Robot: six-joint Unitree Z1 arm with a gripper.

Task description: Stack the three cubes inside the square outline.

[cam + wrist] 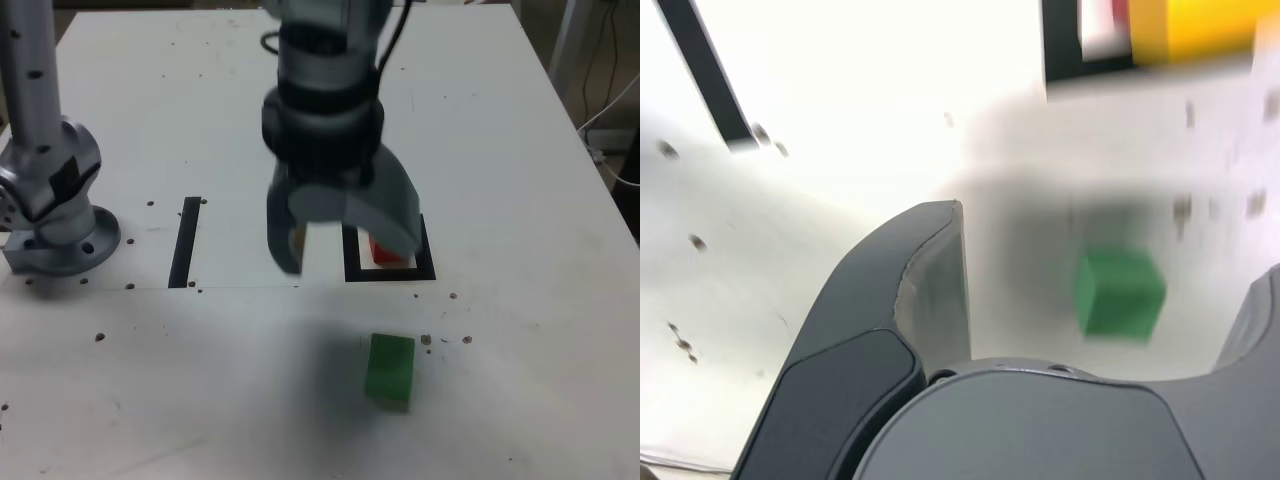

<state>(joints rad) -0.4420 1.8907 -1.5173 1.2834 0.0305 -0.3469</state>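
The green cube (390, 370) lies alone on the white table (520, 200), nearer the exterior camera than my gripper (345, 240) and a little toward the exterior view's right of it. In my wrist view the same green cube (1119, 292) shows in the open space between my two fingers, with clear table around it, touching neither finger.

The square outline (352, 262) sits directly behind my gripper in the exterior view, partly hidden by my finger on that view's right. A red cube (385, 252) shows inside it, just past that finger. My wrist view catches a corner of the outline (1060, 45) and a yellow cube (1200, 28) within it, with a sliver of red beside the yellow; from the blur I cannot tell how the yellow and red sit against each other.

My jaws are spread wide and hold nothing.

A straight black strip (186, 240) lies on the table well off toward the exterior view's left of my gripper. Farther that way stands my arm's grey base (55, 215).
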